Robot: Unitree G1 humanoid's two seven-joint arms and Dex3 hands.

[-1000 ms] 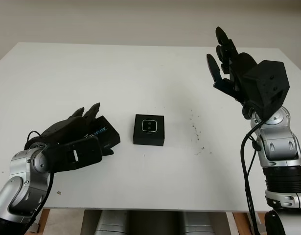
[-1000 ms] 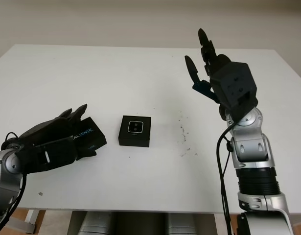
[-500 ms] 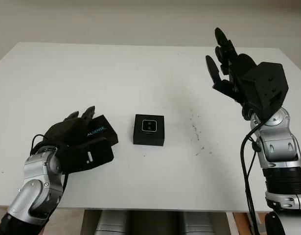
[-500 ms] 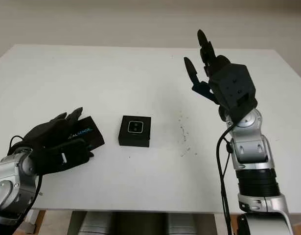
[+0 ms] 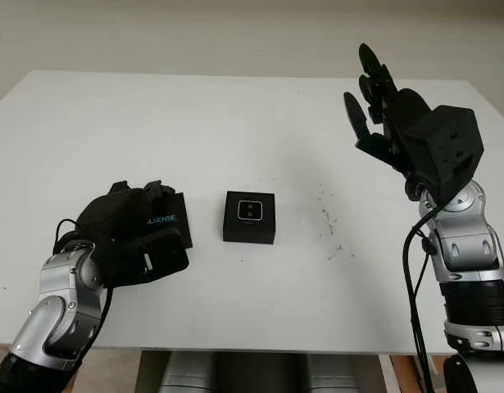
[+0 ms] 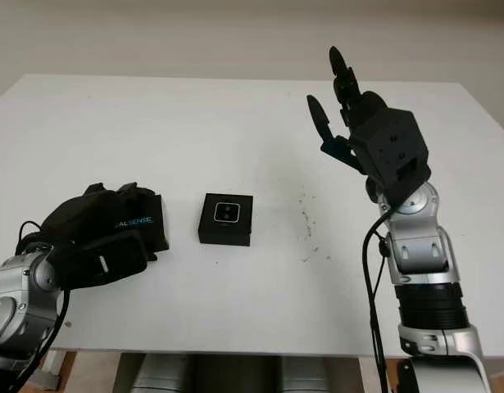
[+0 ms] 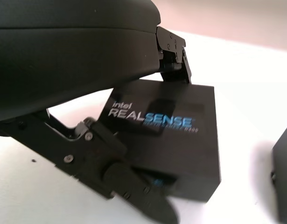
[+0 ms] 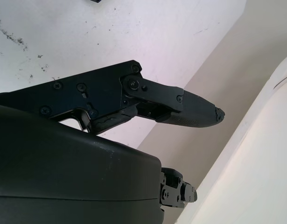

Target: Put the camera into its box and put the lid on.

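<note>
Left hand: my fingers are curled around the RealSense box lid, thumb low on its near edge, the others over the far side. I judge this a grasp made to lift it, but the lid sits on the table.
Lid: black, printed face up, at my front left, just beside the open box and apart from it.
Box: black, square, at the table's middle, top open.
Camera: a small pale-framed unit seated in the box; I judge the first half of the task done.
Right hand: raised above the table's right side, open, holding nothing, well apart from the box; I judge it is kept high to leave the path clear.
Table marks: dark specks right of the box, no obstruction.
Next need: carry the lid over the box and seat it square.
</note>
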